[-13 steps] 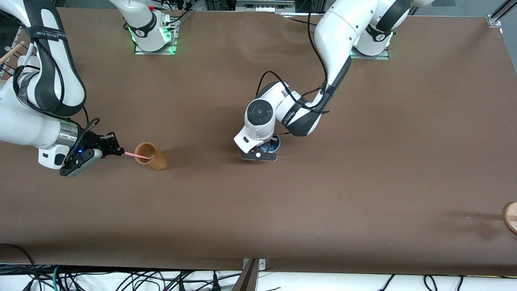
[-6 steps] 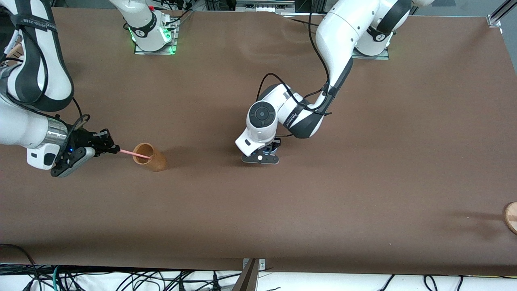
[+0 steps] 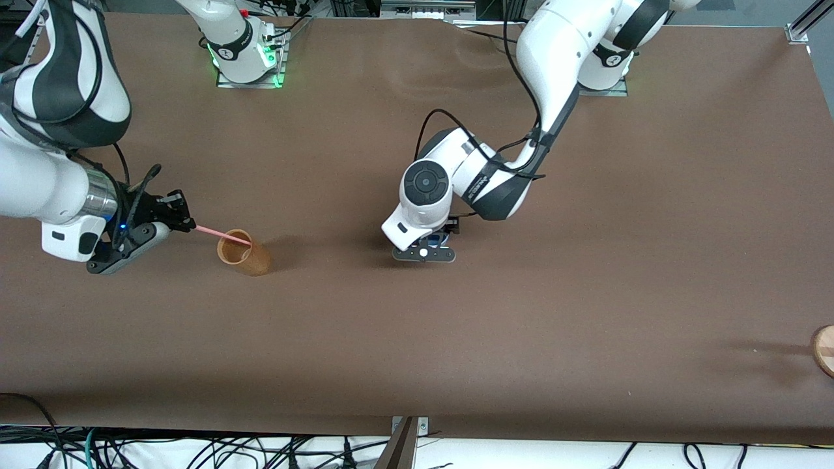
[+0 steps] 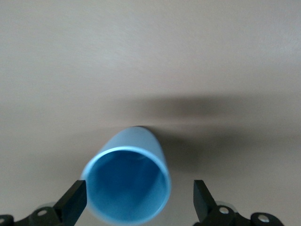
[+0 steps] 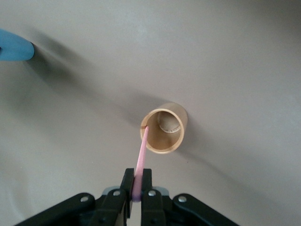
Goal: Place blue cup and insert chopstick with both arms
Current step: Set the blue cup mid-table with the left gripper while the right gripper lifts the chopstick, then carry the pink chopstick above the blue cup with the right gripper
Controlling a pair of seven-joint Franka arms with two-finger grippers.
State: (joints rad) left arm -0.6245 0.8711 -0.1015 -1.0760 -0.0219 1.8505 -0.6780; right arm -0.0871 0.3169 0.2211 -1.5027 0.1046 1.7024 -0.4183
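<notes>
Right pincer, higher now, clenching chopstick over tan cup; left pincer seemingly released around blue cup.

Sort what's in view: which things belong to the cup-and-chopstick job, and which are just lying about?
Job: blue cup between the open left gripper; chopstick pinched in the right gripper, tip at the brown cup's rim.
Lying about: round wooden piece at the table edge.

1 high front view, 2 wrist close-ups.
</notes>
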